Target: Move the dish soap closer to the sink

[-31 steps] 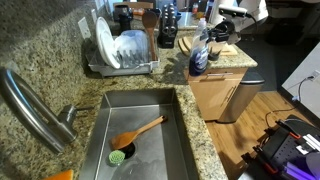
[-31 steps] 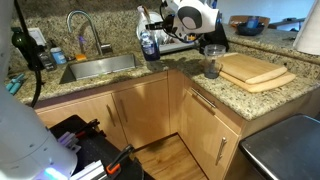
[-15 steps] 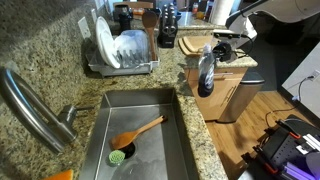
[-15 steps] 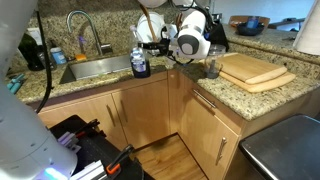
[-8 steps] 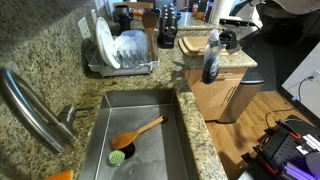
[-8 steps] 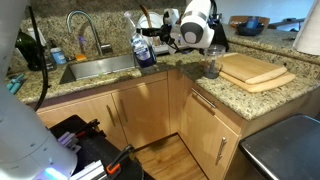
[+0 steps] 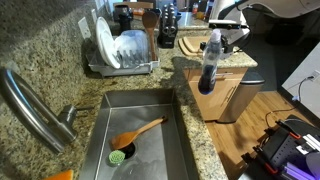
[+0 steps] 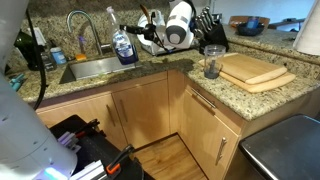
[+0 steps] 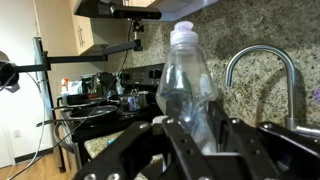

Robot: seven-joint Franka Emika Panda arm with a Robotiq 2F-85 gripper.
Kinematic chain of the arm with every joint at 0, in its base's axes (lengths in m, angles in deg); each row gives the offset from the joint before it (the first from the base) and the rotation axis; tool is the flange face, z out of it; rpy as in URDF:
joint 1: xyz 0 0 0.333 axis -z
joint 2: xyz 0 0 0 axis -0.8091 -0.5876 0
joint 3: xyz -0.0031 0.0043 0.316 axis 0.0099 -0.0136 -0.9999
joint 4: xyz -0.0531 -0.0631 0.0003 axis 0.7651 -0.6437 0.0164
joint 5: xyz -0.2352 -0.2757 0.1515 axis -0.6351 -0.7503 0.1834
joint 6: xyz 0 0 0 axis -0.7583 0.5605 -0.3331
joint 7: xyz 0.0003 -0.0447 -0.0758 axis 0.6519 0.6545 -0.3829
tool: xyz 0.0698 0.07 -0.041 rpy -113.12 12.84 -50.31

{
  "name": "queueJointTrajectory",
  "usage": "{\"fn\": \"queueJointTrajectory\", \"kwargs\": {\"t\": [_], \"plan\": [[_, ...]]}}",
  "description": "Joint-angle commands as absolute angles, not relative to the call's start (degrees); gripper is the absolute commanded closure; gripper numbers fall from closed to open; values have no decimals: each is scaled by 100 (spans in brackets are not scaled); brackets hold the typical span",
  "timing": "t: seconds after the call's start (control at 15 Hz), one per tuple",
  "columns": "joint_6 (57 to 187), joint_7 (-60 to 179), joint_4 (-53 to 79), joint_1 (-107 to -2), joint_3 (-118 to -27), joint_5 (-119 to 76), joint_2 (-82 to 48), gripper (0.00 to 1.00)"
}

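The dish soap point(image 7: 207, 62) is a slim clear bottle with dark blue liquid in its lower part and a pale cap. My gripper point(image 7: 217, 44) is shut on its upper body and holds it upright, off the granite counter. In an exterior view the bottle point(image 8: 124, 46) hangs just beside the right end of the steel sink point(image 8: 95, 68), with my gripper point(image 8: 133, 38) reaching in from the right. In the wrist view the bottle point(image 9: 190, 85) stands between my fingers point(image 9: 238, 140), and the curved faucet point(image 9: 262, 62) is behind it. The sink basin point(image 7: 150, 112) lies left of the bottle.
A wire dish rack with white plates point(image 7: 120, 50) stands behind the sink. A round green brush and a wooden spatula lie in the basin. A glass point(image 8: 211, 64), cutting boards point(image 8: 255, 68) and a knife block point(image 8: 207, 20) sit on the counter to the right.
My gripper has carried the bottle a short way along the counter near the sink's right end. It has held the bottle throughout.
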State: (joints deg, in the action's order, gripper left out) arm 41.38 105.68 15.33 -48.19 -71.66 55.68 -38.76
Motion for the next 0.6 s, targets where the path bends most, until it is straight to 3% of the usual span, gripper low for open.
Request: {"fn": "queueJointTrajectory", "kwargs": {"t": [0.0, 0.07, 0.53], "plan": [[4102, 10573, 1531, -4886, -7102, 5598, -3890, 64], [4101, 10579, 1537, -4889, -7102, 5601, -3893, 89], [5070, 9323, 1718, -4740, -7248, 7153, -4361, 89]]}}
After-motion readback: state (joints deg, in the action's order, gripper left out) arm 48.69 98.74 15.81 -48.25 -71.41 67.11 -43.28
